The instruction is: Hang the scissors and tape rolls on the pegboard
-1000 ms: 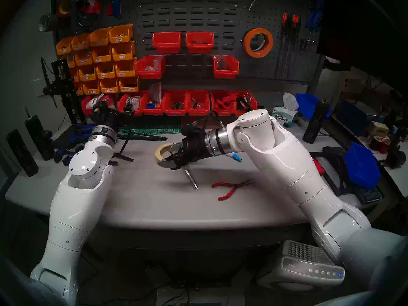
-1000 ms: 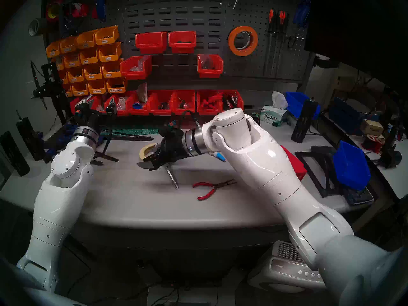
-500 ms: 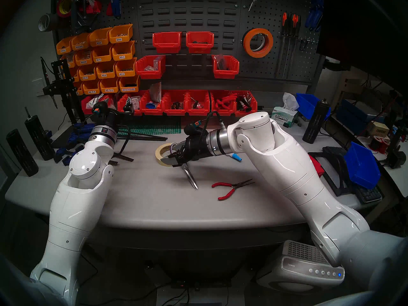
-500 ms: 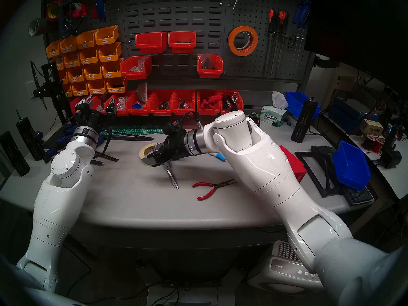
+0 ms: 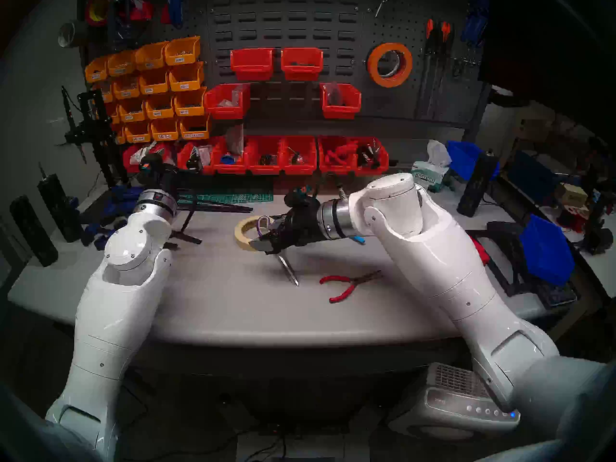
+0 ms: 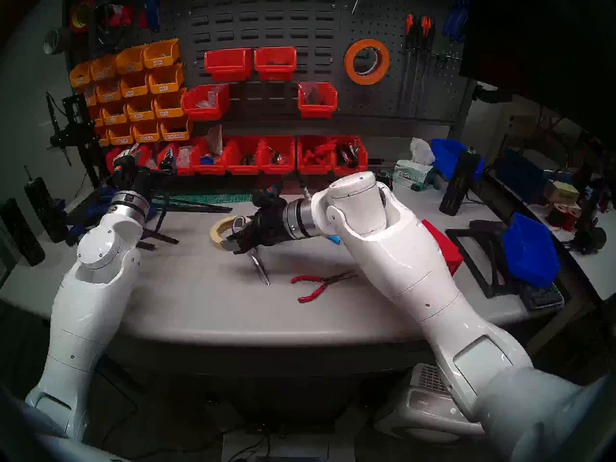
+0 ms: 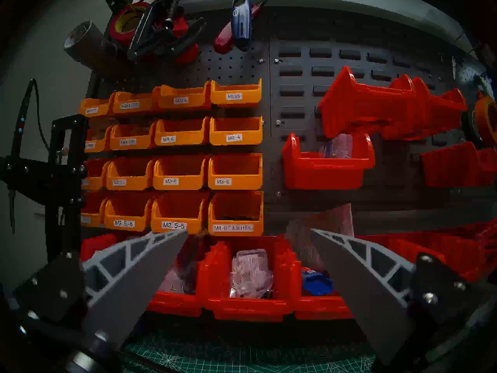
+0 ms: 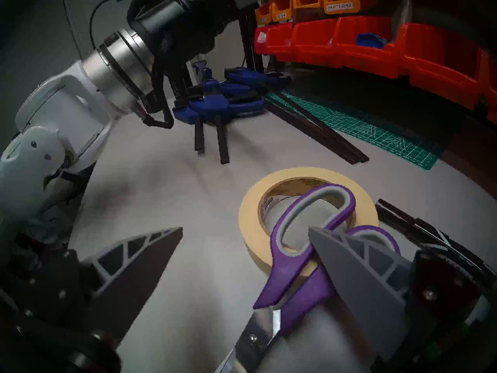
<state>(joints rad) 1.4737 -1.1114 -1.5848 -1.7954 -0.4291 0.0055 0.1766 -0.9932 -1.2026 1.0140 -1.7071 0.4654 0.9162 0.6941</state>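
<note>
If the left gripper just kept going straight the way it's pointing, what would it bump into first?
Most likely the red bin holding a clear bag, straight ahead between the open fingers of the left gripper. Depth is hard to judge, but nothing shows in between.

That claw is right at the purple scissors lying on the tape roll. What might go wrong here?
The scissors rest with their handles across the cream tape roll. The right gripper's fingers are wide open, one finger over the handles. Closing may nudge the roll, or pinch badly so the scissors slip. The blades point toward the red pliers and might knock them.
</note>
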